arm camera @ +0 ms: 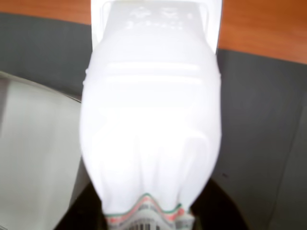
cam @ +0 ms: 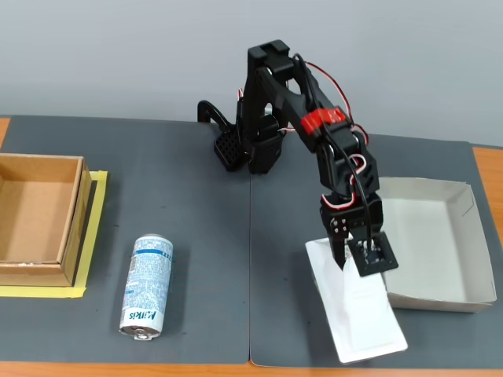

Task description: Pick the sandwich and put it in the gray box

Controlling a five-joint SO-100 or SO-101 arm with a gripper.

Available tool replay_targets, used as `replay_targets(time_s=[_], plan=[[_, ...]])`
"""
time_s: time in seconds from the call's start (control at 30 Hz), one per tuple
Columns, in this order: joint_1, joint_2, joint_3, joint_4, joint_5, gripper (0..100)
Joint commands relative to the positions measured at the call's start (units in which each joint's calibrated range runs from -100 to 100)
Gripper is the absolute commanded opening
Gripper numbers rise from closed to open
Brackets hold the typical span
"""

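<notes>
In the fixed view the black arm reached down over the dark grey worktop (cam: 196,236), and its hand (cam: 357,263) sat on the upper end of the sandwich (cam: 357,314). The white wedge package ran from the hand toward the near edge of the worktop. The hand was closed on the sandwich's narrow end. Whether the package's base rested on the worktop or was lifted off it could not be told.

The wrist view was filled by the sandwich (arm camera: 151,129), blurred and overexposed, with a green and red printed edge nearest the camera.

The gray box (cam: 464,236) stood just beside the hand on the right in the fixed view, its near wall close to the sandwich. Well away on the hand's other side lay a blue-and-white can (cam: 148,287) on its side, and beyond it a brown cardboard box (cam: 35,220) on yellow tape.
</notes>
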Motion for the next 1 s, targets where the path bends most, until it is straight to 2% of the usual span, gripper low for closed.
replay_targets(time_s=[0.0, 0.43, 0.6, 0.8, 0.97], plan=[[0.6, -6.6, -0.4, -0.6, -0.1, 2], [-2.4, -16.0, -1.5, -0.8, -0.1, 2], [-6.9, -14.9, -4.8, -1.1, -0.3, 2], [-11.5, -11.8, -5.4, -8.0, -0.1, 2], [-15.5, -8.3, -8.6, -8.9, -0.1, 2]])
